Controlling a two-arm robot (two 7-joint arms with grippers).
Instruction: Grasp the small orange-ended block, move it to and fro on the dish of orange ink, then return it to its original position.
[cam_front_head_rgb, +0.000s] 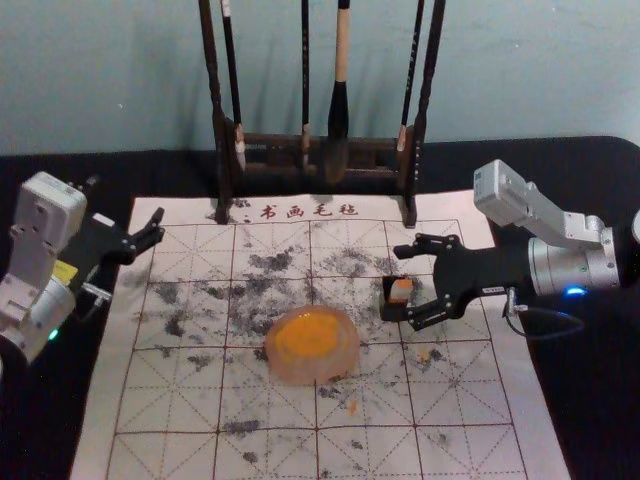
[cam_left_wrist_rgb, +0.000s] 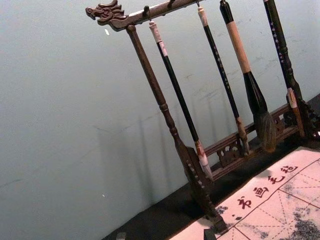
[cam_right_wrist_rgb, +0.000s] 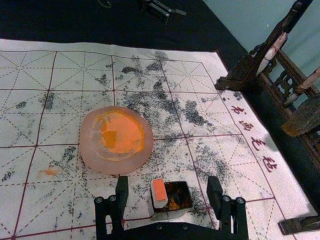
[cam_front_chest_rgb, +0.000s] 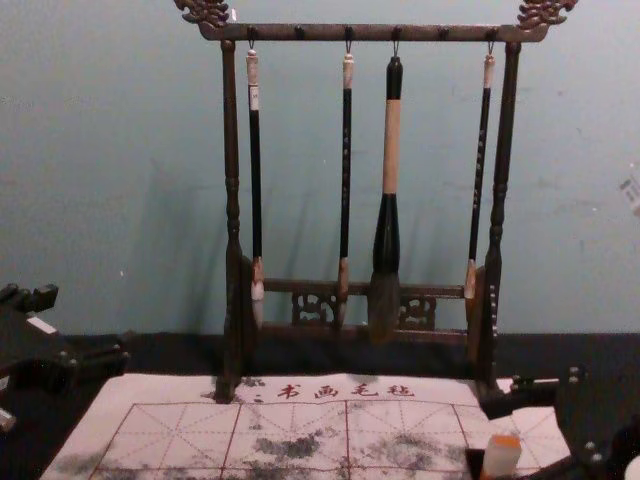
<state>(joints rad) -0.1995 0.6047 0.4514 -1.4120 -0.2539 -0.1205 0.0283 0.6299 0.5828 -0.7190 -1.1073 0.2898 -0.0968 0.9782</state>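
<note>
R pincer (cam_front_head_rgb: 408, 286) spread nr blk (cam_right_wrist_rgb: 159, 193) | L pincer (cam_front_head_rgb: 153, 230) — mat edge (cam_front_head_rgb: 120, 320) | chest — crossbar (cam_front_chest_rgb: 370, 33)

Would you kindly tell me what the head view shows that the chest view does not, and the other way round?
Head view, not chest view: the ink dish, with orange ink in it.
Chest view, not head view: the rack's top bar and its carved ends.
Both: the orange-ended block, left gripper, right gripper, brushes and mat.
</note>
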